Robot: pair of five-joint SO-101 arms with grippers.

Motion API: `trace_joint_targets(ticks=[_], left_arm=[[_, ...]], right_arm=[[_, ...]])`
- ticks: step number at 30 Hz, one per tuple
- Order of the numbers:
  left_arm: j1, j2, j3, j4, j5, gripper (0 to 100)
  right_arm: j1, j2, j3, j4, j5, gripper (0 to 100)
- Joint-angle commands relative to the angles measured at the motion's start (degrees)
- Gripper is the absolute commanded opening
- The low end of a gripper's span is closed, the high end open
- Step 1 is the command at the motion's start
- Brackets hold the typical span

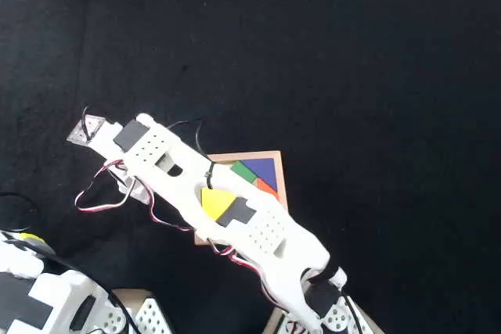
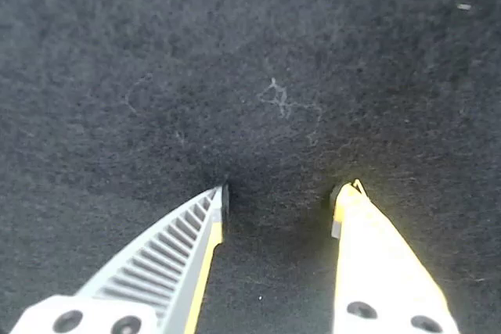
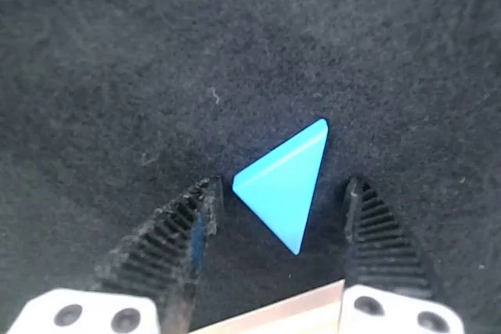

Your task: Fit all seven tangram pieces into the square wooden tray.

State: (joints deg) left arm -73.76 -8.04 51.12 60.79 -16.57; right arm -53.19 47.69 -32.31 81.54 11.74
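Observation:
A light blue triangle [image 3: 283, 181] lies flat on the black cloth, between the fingers of my right gripper [image 3: 282, 193]. The gripper is open and neither finger touches the piece. From above, my right gripper [image 1: 88, 129] is at the left of the table, and its arm stretches across the square wooden tray [image 1: 280, 177]. Green [image 1: 245, 168], dark blue [image 1: 266, 167] and orange [image 1: 267, 186] pieces lie in the tray's uncovered corner. The arm hides the other part of the tray. My left gripper [image 2: 278, 197] hangs open over bare cloth.
The left arm's base [image 1: 39, 291] sits at the near left corner. A pale wooden edge [image 3: 266, 314] shows just behind the right gripper's fingers. Loose red and white cables [image 1: 102, 193] hang beside the right arm. Black cloth [image 1: 352, 76] covers the far and right parts.

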Motion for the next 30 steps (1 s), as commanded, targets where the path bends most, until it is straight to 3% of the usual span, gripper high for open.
trace_joint_targets(ticks=[1,19,26,30], left_arm=[[0.66,0.53,1.8,-0.7,-0.44,23],[0.66,0.53,1.8,-0.7,-0.44,23],[0.66,0.53,1.8,-0.7,-0.44,23],[0.75,0.53,1.8,-0.7,-0.44,23]], right_arm=[[0.53,0.22,-2.51,0.09,-0.62,24.0],[0.53,-0.04,-3.91,-0.26,-0.62,23.7],[0.53,0.04,-3.91,-1.14,-0.53,7.1],[0.7,0.04,-3.82,-1.41,-0.26,2.9]])
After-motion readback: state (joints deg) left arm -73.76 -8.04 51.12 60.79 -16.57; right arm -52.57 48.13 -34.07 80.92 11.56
